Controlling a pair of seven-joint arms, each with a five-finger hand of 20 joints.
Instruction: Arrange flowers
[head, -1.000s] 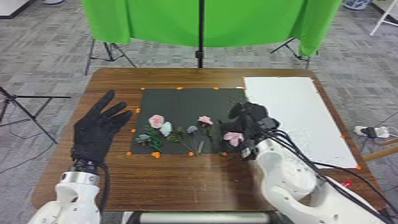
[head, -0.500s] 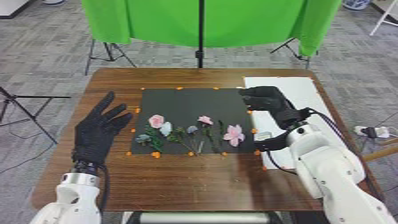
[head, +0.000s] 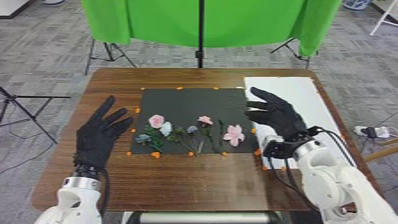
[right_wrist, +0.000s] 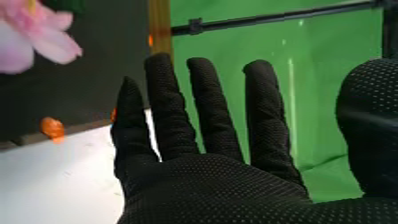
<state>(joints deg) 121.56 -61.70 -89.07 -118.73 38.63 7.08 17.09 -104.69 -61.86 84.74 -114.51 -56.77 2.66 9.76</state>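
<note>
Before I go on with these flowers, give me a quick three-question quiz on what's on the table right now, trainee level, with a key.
1. True or false: the left hand is empty.
2. In the head view, the rightmost flower on the black sheet is:
A) blue
B) pink
C) yellow
3. Fill in the blank: over the white sheet is the ____.

Key: 1) True. 2) B. 3) right hand.
</note>
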